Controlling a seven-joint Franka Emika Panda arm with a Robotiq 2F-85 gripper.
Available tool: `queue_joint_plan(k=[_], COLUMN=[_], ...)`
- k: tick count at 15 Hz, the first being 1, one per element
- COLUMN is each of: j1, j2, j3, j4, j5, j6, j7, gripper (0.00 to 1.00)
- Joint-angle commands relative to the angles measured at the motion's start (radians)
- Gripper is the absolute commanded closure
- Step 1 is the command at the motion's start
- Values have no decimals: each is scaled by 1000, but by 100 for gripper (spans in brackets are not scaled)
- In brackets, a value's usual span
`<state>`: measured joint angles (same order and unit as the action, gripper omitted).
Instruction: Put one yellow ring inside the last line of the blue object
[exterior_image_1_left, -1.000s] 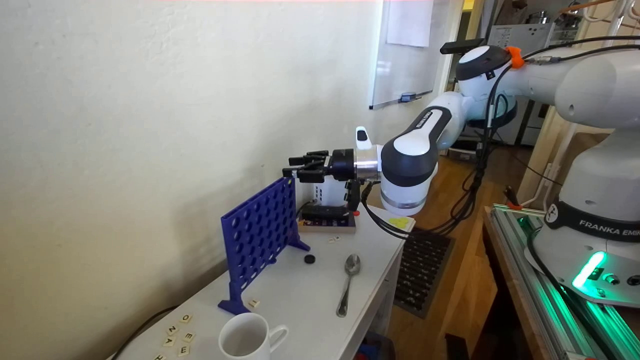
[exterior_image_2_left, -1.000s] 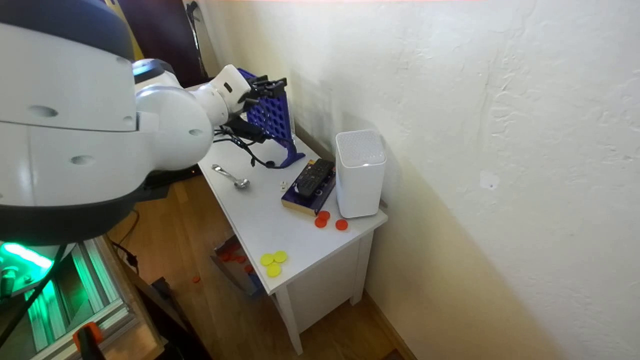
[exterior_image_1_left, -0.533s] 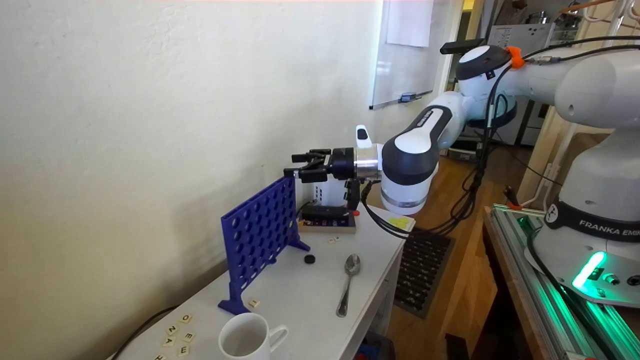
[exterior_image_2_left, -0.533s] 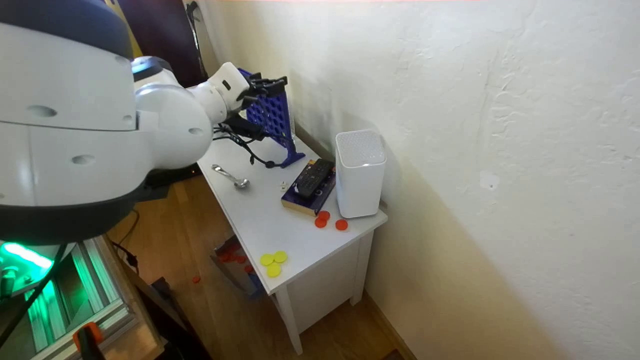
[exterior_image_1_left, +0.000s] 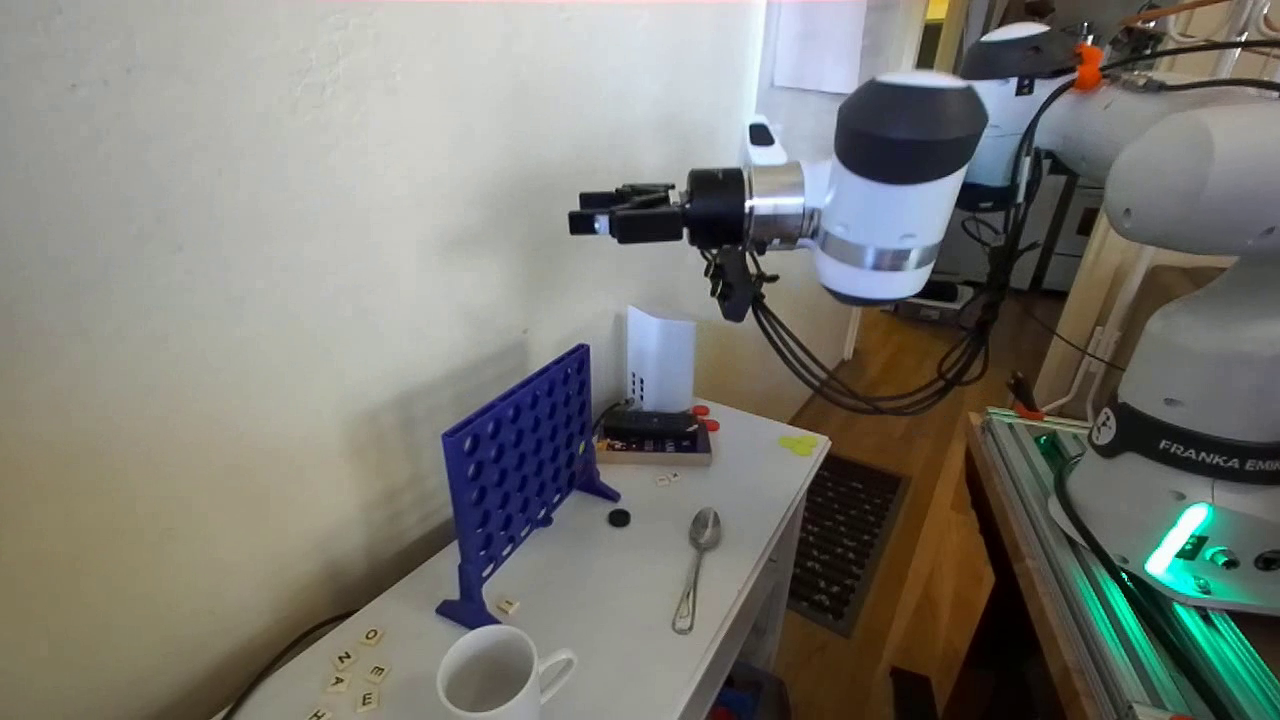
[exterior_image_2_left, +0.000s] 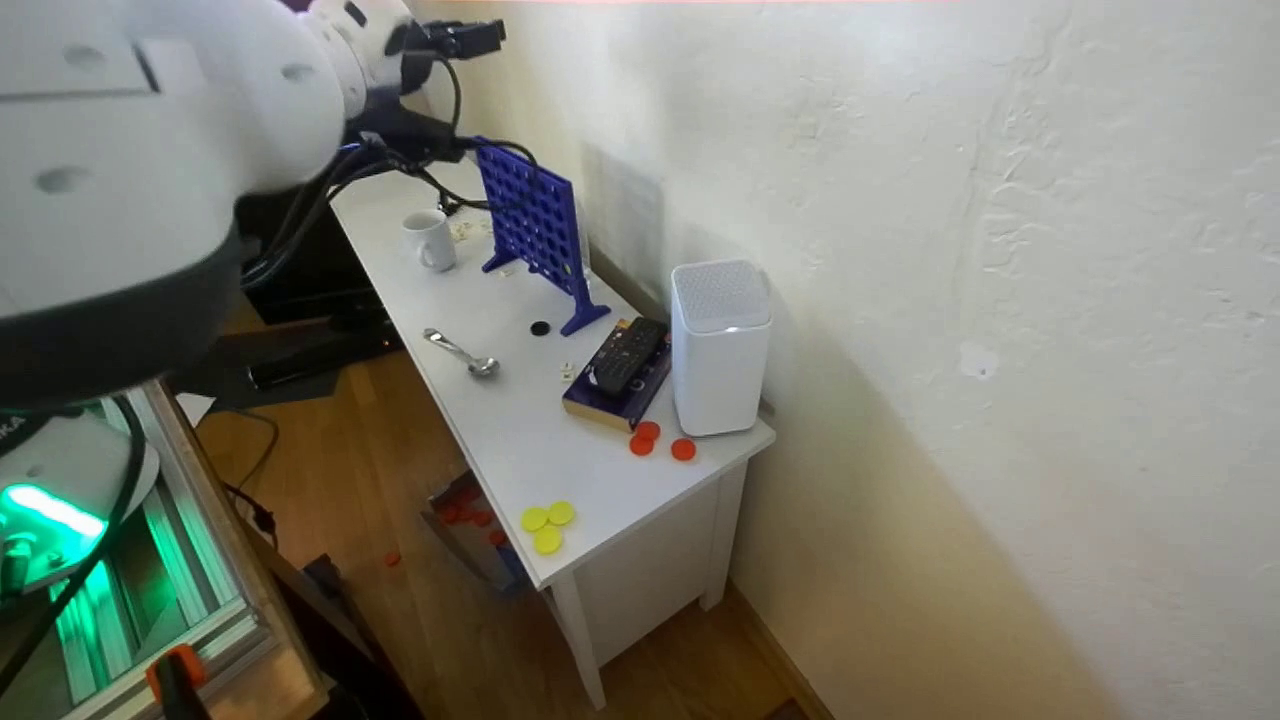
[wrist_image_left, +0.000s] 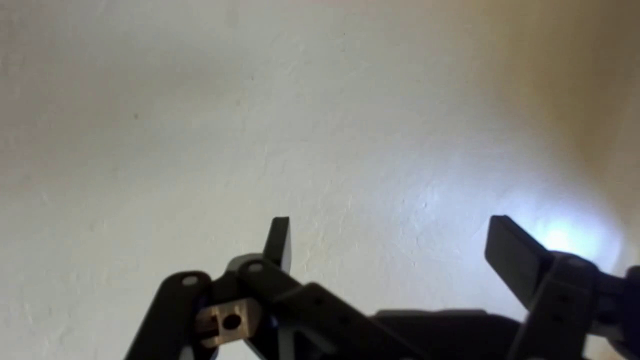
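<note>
The blue object (exterior_image_1_left: 520, 455) stands upright on the white table against the wall; it also shows in an exterior view (exterior_image_2_left: 540, 222). A small yellow patch (exterior_image_1_left: 582, 448) shows in a hole of its end column nearest the book, likely a yellow ring; the rest of it is hidden by the panel. Three loose yellow rings (exterior_image_2_left: 547, 540) lie at the table's corner, also seen in an exterior view (exterior_image_1_left: 799, 444). My gripper (exterior_image_1_left: 590, 213) is well above the panel, apart from it. In the wrist view the gripper (wrist_image_left: 389, 222) is open and empty, facing bare wall.
A white box (exterior_image_2_left: 722, 350) stands by the wall. A book with a remote (exterior_image_2_left: 622, 365) lies beside it, with red discs (exterior_image_2_left: 643, 441) near. A spoon (exterior_image_1_left: 697, 565), a black disc (exterior_image_1_left: 619, 518), a white cup (exterior_image_1_left: 490, 675) and letter tiles (exterior_image_1_left: 368, 672) are on the table.
A yellow spot at the panel's top end corner is gone from there; yellow shows lower in that end column. My gripper has opened, risen and backed off from the panel.
</note>
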<state>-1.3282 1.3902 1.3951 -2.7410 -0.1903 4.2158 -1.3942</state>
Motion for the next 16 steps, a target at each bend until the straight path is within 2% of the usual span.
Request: queue_joint_plan(k=[1, 6, 9, 10, 11, 14, 15, 16], j1=[-17, -197, -396, -451, -542, -733, -680, -728], j2=[-239, -467, -604, -595, -633, -601, -616, -616], j3=[213, 556, 757, 827, 892, 1010, 980, 1001], j4=[-15, -6, 11, 25, 29, 53, 13, 14], j5=[266, 658, 874, 971, 1039, 1276, 1139, 1151], j6=[15, 0, -80, -100, -145, -292, -236, -269], j7=[-42, -56, -33, -97, -94, -224, -111, -123], gripper=[0, 0, 0, 0, 0, 0, 0, 0])
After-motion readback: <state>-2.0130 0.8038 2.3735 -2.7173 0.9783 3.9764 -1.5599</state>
